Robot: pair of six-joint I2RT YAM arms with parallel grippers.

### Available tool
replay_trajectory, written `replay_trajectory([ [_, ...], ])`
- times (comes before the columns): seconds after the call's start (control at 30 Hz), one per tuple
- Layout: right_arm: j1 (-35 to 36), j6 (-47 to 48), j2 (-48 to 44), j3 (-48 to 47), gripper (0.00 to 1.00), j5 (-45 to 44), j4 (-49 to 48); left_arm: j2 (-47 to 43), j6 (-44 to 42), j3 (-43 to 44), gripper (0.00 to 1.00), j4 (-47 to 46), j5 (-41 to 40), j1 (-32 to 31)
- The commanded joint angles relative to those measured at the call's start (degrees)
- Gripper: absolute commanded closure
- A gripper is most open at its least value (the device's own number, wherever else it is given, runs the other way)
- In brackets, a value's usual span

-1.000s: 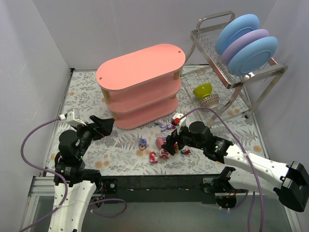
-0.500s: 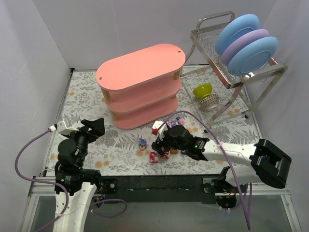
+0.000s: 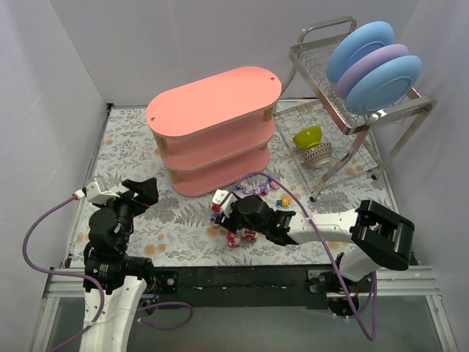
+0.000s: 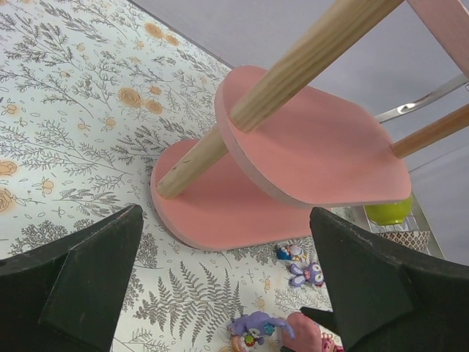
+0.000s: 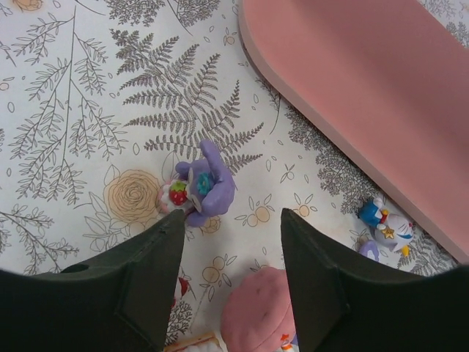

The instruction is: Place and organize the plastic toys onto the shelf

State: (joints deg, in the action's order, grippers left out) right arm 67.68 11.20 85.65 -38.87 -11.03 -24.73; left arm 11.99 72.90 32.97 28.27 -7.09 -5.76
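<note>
Now the right end effector [image 5: 233, 218], fingers spread and empty, hovers over a purple toy [image 5: 207, 188] mid-frame; next it likely must lower and pinch.

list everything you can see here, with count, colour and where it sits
shelf: one, salmon pink with wooden posts, three tiers, back centre of the mat
plastic toys: several, purple, pink, red and blue, scattered in front of the shelf, some hidden by the right arm
dish rack: one, metal wire, back right
plates: three, two blue and one purple, upright on the rack
bowls: two, green and patterned, below the plates
mat: one, white floral, covering the table
left gripper: black, open, empty, left of the shelf
right gripper: black, open, over the toys
</note>
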Motion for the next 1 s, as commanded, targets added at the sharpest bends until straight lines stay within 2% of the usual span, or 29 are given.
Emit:
replay_trajectory([
  [0.0,0.96,1.1,1.63,-3.14,0.41,-1.89,-4.8,0.84,-0.13,-0.1,0.02,0.38,-0.38,0.05],
  [0.2,1.4,1.37,4.35,-4.54,0.48,-2.33,-5.85,0.93,-0.13,-0.1,0.02,0.38,-0.2,0.05],
  [0.4,1.58,2.33,5.76,-5.51,0.63,-3.74,-5.94,0.76,-0.22,-0.1,0.02,0.29,-0.12,0.05],
  [0.5,1.66,3.39,5.58,-5.6,0.73,-4.44,-5.85,0.75,-0.13,-0.19,0.02,0.29,-0.2,0.05],
  [0.53,1.67,3.74,5.67,-5.6,0.82,-4.53,-5.85,0.76,-0.13,-0.19,0.02,0.29,-0.2,0.05],
  [0.63,1.58,5.75,5.58,-6.04,0.99,-4.79,-5.94,0.67,-0.22,-0.19,0.02,0.29,-0.11,0.05],
  [0.97,1.58,15.95,6.02,-8.23,0.99,-6.98,-13.67,0.84,-0.22,-0.19,0.02,0.29,-0.12,0.05],
])
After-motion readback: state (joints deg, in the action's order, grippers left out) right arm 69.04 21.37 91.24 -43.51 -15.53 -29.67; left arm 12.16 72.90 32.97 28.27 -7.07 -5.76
